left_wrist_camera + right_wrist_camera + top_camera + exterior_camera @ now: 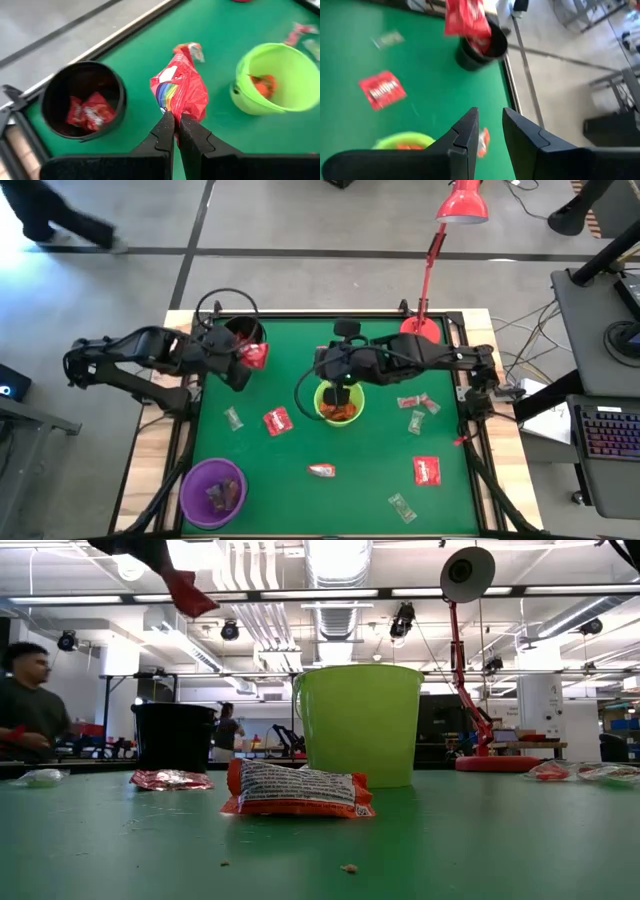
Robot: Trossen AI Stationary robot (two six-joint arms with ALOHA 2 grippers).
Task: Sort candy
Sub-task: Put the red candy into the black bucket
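Observation:
My left gripper [174, 116] hangs in the air beside the black bowl [82, 100] and is shut on a red rainbow-printed candy packet [180, 87]. The bowl holds red packets. My right gripper [490, 112] stands open above the lime-green bowl [340, 402], which holds orange-red candy. A small orange-red wrapper [483, 141] shows in the gap by one finger. More candy lies flat on the green table: a red packet [277, 421], an orange-red one [321, 471], another red one [427, 471] and pale twist wrappers [413, 402]. My left gripper pinches one end of the red packet [176, 111] between its two fingers. The fingers slant down toward the table. The packet is lifted clear and sticks out past the fingertips, crumpled at the hold. Whether my right gripper touches the small orange-red wrapper, I cannot tell.
A purple bowl [212, 492] with a few sweets stands at the near left corner. A red lamp [425, 328] stands on the table's far right edge. People [30, 700] are in the room beyond the table.

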